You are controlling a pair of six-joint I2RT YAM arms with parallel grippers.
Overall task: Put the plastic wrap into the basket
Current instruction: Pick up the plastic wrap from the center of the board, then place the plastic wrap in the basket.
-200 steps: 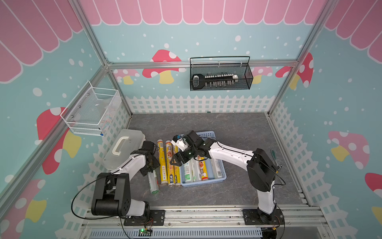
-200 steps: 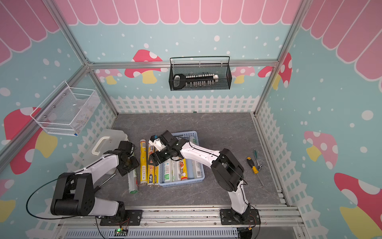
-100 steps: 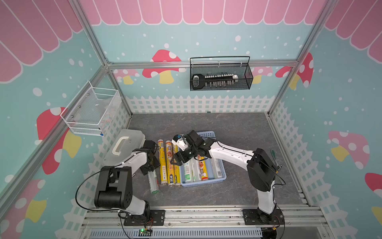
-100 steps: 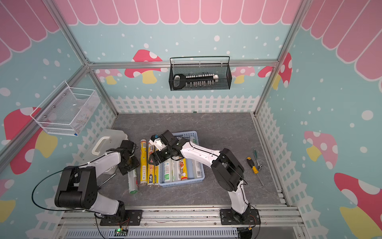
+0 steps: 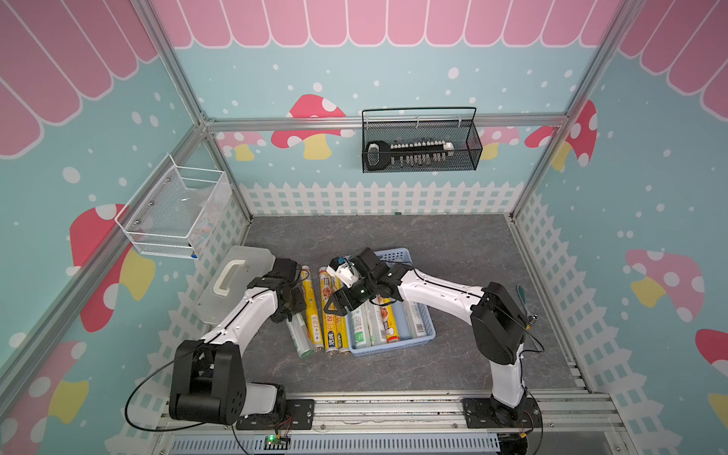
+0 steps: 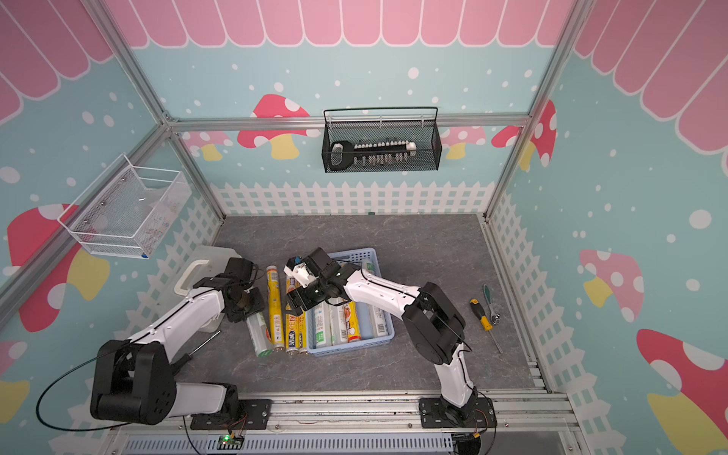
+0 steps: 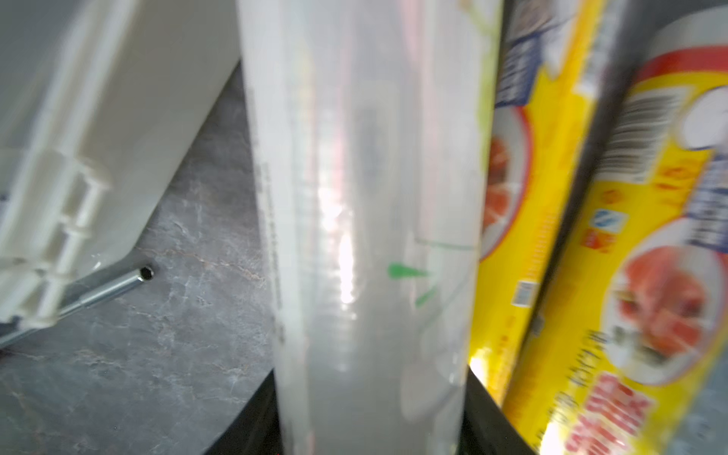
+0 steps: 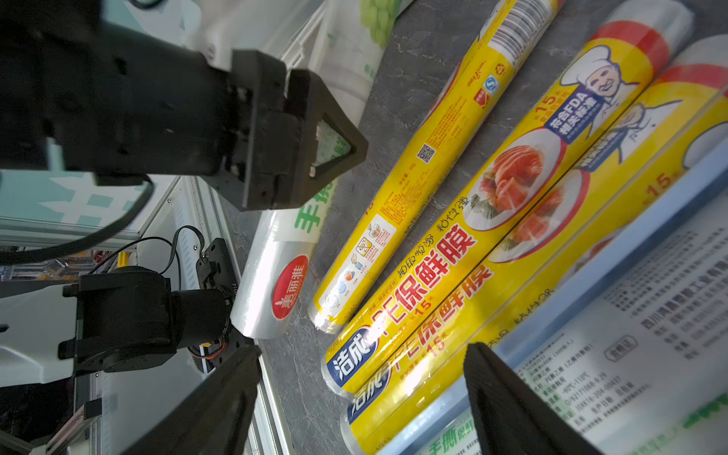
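- In both top views the basket (image 5: 394, 350) sits mid-tabletop (image 5: 453, 244), with several rolls of plastic wrap (image 5: 374, 327) lying lengthways inside it.
- At the basket's 9 o'clock, 3 yellow rolls (image 5: 329, 327) lie side by side on the tabletop; the nearest is just beside the basket wall.
- At 9 o'clock of those lies a clear roll (image 5: 301, 335). The left gripper (image 5: 293, 305) grips it around its middle.
- The right gripper (image 5: 338, 305) hovers above the yellow rolls at the basket's 9 o'clock wall, jaws apart and empty.
- A white case (image 5: 232, 283) stands at 10 o'clock of the left gripper.
- Left wrist view: the clear roll (image 7: 366, 236) runs straight out between the black jaws, which press against both its sides. Yellow rolls (image 7: 524, 236) lie alongside it, and the white case (image 7: 98, 118) is on its other side.
- Right wrist view: the right jaws stand wide apart above 2 yellow rolls (image 8: 453, 252) beside the basket's blue wall (image 8: 591, 275). Beyond them, the left gripper straddles the clear roll (image 8: 272, 275).
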